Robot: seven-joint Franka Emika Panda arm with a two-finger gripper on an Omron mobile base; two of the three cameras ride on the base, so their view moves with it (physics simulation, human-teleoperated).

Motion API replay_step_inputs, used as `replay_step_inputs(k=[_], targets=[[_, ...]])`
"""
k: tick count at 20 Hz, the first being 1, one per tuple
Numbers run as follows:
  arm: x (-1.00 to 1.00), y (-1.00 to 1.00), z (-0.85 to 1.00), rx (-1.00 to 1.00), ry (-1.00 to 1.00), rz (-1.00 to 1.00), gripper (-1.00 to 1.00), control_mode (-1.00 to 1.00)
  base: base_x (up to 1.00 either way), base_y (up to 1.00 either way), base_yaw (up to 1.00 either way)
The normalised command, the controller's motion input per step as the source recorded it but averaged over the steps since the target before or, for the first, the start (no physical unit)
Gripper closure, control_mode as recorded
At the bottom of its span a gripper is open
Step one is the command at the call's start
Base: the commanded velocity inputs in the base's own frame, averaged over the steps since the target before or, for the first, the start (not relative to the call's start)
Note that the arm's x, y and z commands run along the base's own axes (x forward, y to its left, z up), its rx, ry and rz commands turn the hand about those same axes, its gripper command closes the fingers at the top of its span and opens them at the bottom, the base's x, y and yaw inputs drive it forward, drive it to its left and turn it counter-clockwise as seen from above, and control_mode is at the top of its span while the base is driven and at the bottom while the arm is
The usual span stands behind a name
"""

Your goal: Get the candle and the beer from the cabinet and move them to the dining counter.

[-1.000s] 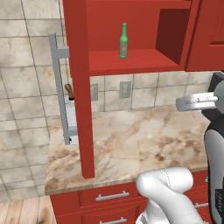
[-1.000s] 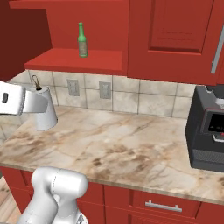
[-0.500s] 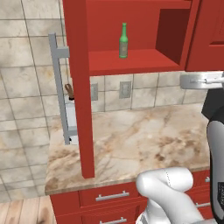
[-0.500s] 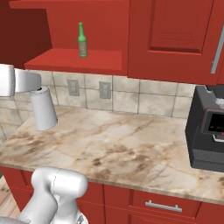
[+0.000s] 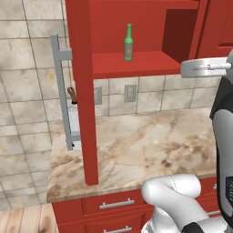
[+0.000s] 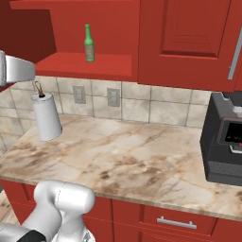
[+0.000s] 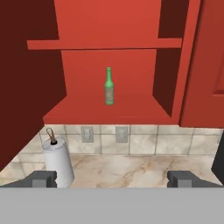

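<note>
Inside the open cabinet, only the beer upright on its lower shelf; hand spread wide.

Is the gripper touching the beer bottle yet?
Apart. In the hand view the gripper is open with its fingertips low in the picture, and the beer bottle stands upright well beyond them on the cabinet shelf, with tiled wall showing between.

Ahead of me the open cabinet carries the beer upright on its bottom shelf, alone there. Below it, the marbled bench carries a paper towel roll at the left and a dark coffee machine at the right.
</note>
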Motion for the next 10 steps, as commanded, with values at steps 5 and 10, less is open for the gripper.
replay_step_inputs(k=[5, 10], targets=[[0.46, 0.04, 0.14, 0.03, -0.02, 0.01, -1.0, -1.0, 0.0, 0.0, 0.0], [0.62, 0.0, 0.06, 0.01, 0.0, 0.0, -1.0, -1.0, 0.0, 0.0, 0.0]])
